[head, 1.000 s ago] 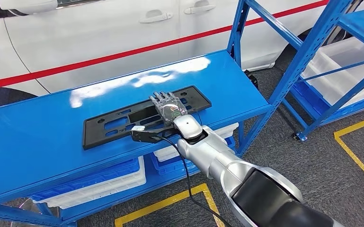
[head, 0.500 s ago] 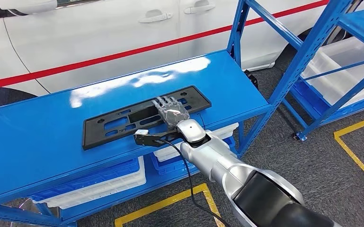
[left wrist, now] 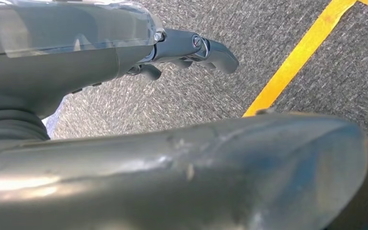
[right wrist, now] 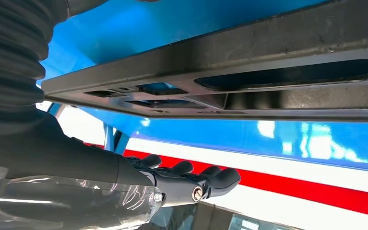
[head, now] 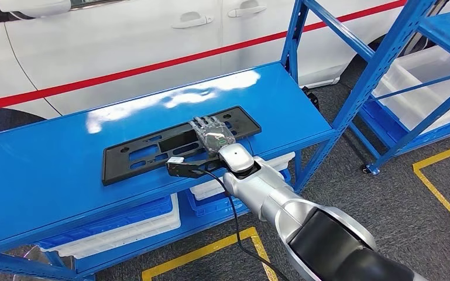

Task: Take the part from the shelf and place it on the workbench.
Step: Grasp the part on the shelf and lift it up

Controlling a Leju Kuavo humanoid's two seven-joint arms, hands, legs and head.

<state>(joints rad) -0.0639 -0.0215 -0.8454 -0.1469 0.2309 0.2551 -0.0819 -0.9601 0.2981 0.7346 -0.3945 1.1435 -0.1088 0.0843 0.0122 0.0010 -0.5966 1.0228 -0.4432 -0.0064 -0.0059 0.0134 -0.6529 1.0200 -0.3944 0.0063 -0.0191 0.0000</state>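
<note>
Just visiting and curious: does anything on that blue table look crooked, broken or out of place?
Nothing stands out. The black part lies flat on the blue table, roughly parallel to its edges and whole, with the right hand above it.

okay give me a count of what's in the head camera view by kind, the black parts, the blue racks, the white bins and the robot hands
Black part: 1
Blue racks: 2
White bins: 3
Hands (right hand over the part): 1
Total: 7
</note>
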